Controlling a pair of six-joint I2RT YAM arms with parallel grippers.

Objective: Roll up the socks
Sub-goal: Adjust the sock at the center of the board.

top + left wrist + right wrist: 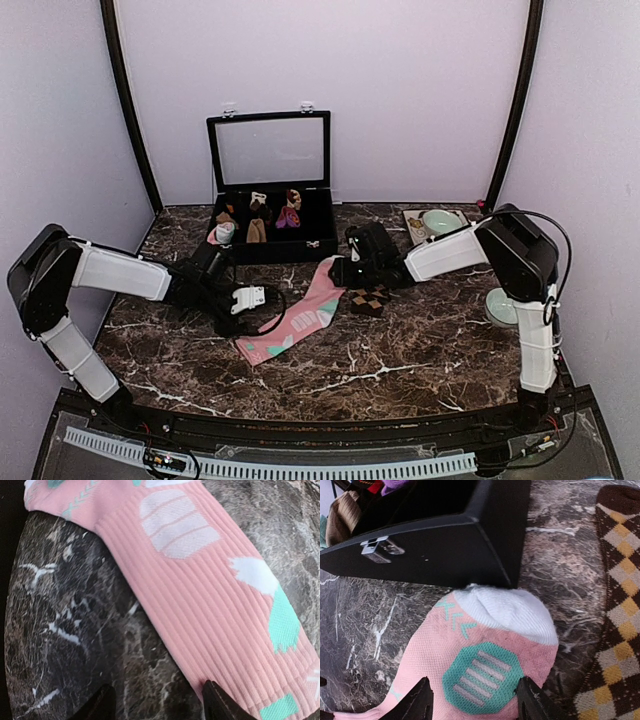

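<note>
Two socks on desk (420,350), pink sock (300,318) flat at centre, checked sock (368,298) beside its toe, one open box (275,252) holding bundles (257,230), left tool (160,705) and right tool (475,702) both part-open, left at pink sock's edge, right over it.

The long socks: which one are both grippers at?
The pink sock: left gripper at the edge of its ribbed leg, right gripper over its toe end. The brown checked sock lies beside it, under neither.

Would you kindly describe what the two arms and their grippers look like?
Both arms pair white, tube-like links with bulky black joint housings; the left arm and the right arm match. A thin black cable loops off the right arm. The left gripper and the right gripper each have two dark, pointed fingertips.
</note>
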